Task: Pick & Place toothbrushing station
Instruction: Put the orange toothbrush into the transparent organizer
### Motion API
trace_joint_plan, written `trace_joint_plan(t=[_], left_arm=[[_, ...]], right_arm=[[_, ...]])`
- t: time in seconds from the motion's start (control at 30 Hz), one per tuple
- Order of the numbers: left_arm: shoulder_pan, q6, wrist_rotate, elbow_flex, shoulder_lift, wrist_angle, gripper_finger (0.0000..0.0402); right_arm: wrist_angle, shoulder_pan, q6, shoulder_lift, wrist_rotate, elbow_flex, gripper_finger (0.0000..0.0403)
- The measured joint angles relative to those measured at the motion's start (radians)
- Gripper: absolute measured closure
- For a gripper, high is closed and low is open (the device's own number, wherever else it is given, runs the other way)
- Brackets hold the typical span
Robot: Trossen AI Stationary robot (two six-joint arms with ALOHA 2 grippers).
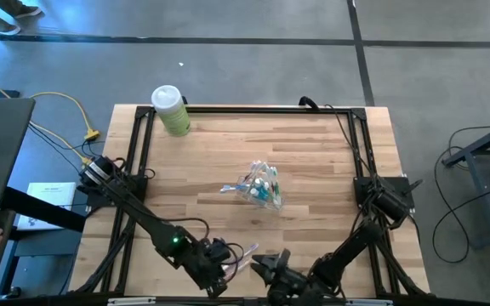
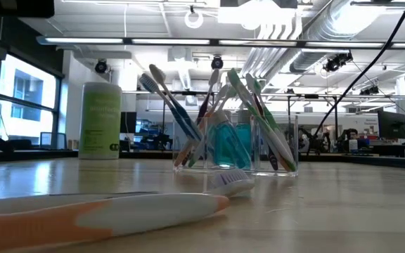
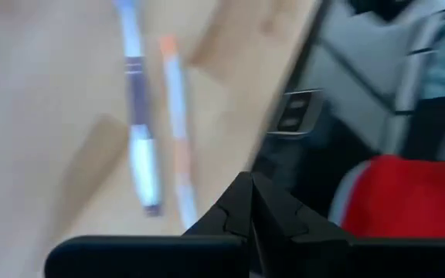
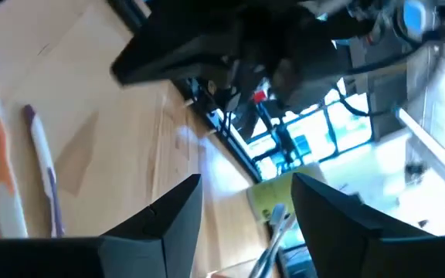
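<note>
We find two loose toothbrushes [image 1: 243, 253] on the counter [image 1: 313, 161] near its front edge, between the clenched, empty left tool [image 1: 217, 280] and the released right tool [image 1: 260, 265]. Light, stiff, slippery: take one mid-handle.

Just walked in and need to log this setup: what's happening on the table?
Two dark robot arms sit at the near edge of the wooden table. The left tool is shut and empty; the right tool is open, holding nothing. Two loose toothbrushes, one orange-and-white and one purple-and-white, lie flat near them. Mid-table, a clear plastic cup holds more toothbrushes and teal tubes. A pale-green bottle with a white cap stands at the far corner.
</note>
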Motion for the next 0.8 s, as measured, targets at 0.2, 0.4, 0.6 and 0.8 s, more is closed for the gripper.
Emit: trace_joint_plan(t=[0.2, 0.4, 0.6, 0.8], left_arm=[[-0.04, 0.01, -0.067, 0.0, 0.021, -0.134, 0.0378], [-0.071, 0.001, -0.018, 0.0, 0.073, -0.114, 0.0306], [-0.071, -0.067, 0.006, 0.001, 0.073, -0.085, 0.0257], [-0.059, 0.043, -0.025, 0.037, 0.071, -0.076, 0.0254]], right_arm=[[-0.045, 0.002, 0.108, 0.0, 0.001, 0.0, 0.021], [-0.066, -0.002, 0.141, 0.0, 0.001, 0.0, 0.021], [-0.066, -0.002, 0.108, 0.0, 0.003, 0.0, 0.021], [-0.066, 0.002, 0.059, 0.0, 0.098, 0.0, 0.021]])
